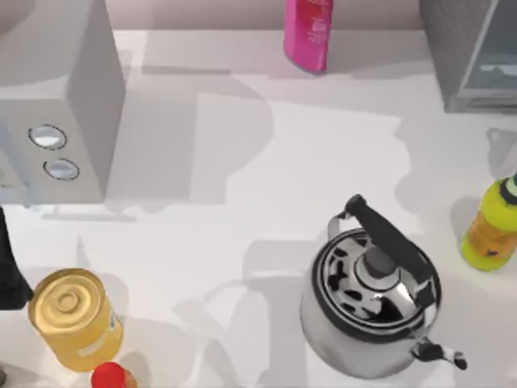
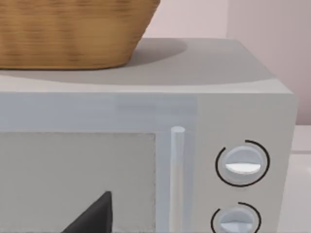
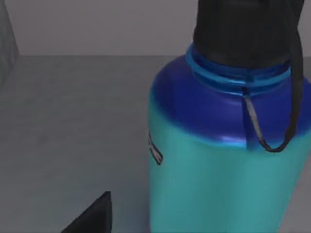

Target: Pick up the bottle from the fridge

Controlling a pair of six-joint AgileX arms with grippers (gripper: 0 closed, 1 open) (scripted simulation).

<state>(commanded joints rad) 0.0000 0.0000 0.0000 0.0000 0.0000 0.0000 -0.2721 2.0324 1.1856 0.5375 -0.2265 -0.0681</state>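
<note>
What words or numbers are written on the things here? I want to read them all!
None can be read.
Pink bottle: pale marks, too blurred.
Yellow-green bottle: orange label, print too small.
Yellow can: label on its side too faint.
Teal and blue bottle: small tag on its side, too tiny to tell.
Box with two round dials: no numbers by the dials.
Kettle: only black and white patches.

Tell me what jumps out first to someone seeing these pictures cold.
The chrome kettle with its black handle stands out first, at the table's front right in the top view. Next is the teal and blue bottle with a black cap, close before the right wrist camera on a dark grey floor. A woven basket sits atop the light grey box with two round dials in the left wrist view.
</note>
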